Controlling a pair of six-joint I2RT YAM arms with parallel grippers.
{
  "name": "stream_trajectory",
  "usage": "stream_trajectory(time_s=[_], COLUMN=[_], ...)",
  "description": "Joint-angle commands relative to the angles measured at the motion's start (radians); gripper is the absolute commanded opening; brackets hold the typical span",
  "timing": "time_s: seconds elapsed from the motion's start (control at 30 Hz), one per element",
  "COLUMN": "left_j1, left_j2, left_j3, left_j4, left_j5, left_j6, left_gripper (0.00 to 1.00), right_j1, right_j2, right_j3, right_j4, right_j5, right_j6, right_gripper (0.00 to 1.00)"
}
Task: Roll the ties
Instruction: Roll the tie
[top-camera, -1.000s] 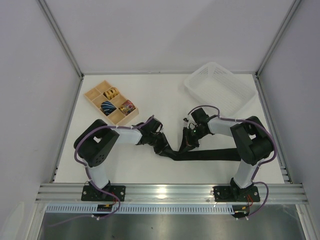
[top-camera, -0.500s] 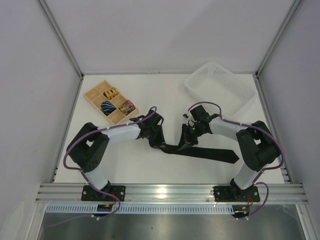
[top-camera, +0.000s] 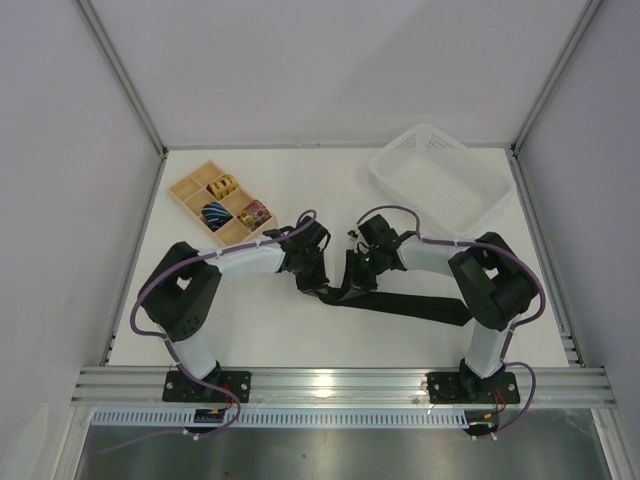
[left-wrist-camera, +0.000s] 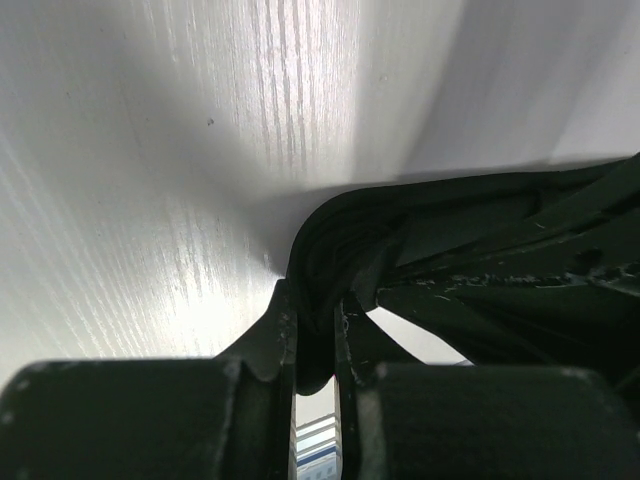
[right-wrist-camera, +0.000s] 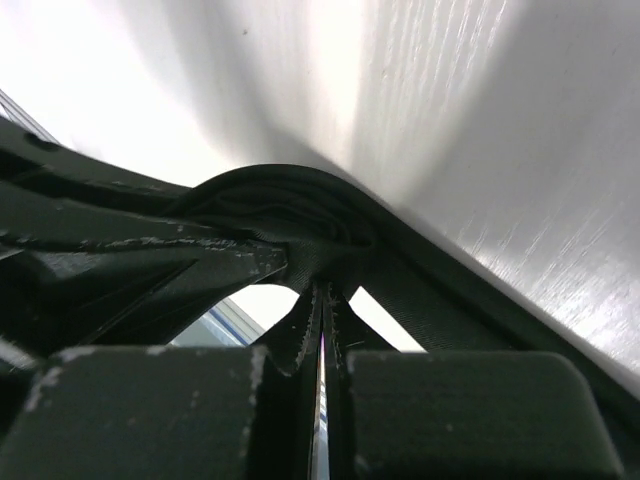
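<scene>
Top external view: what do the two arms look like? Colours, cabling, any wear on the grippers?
Both the left arm and right arm have white links with black joints and black bases. A purple cable loops along each. The left gripper and right gripper are black, with scuffed, chipped finger edges.

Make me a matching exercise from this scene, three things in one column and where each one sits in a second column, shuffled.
Things:
1. black tie
2. white basket
3. wooden tray

Places:
A. far left
B. near centre, gripped by the left gripper and the right gripper
C. far right

Pairs: 1-B, 2-C, 3-A
</scene>
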Motion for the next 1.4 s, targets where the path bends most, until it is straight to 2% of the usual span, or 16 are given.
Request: stream_trajectory(time_s=[0.0, 0.43, 0.63, 0.83, 1.1, 1.37], left_j1=[0.0, -0.079, -0.093, -0.135, -0.193, -0.195], left_j2=[0.025, 0.111, 0.163, 0.199, 0.187, 0.15], left_j3=[0.052, 0.224, 0.274, 0.371, 0.382, 0.365], left_j4=[-0.051, -0.15, -0.13, -0.171, -0.2, -0.216], left_j5=[-0.049, -0.046, -0.005, -0.015, -0.055, -0.095], left_j6=[0.003, 0.06, 0.059, 0.057, 0.063, 0.033], left_gripper=[0.0, 0.0, 0.01, 0.01, 0.01, 0.0], right_j1=[0.005, -0.015, -0.043, -0.061, -0.075, -0.069], right_j2=[0.036, 0.114, 0.122, 0.101, 0.122, 0.16], right_j3=[0.046, 0.112, 0.125, 0.129, 0.138, 0.194], right_j4=[0.044, 0.082, 0.103, 0.054, 0.063, 0.056], right_j5=[0.041, -0.042, -0.123, -0.131, -0.16, -0.193], right_j6=[-0.004, 0.011, 0.033, 0.008, -0.009, 0.007], right_gripper=[0.0, 0.0, 0.0, 0.0, 0.0, 0.0])
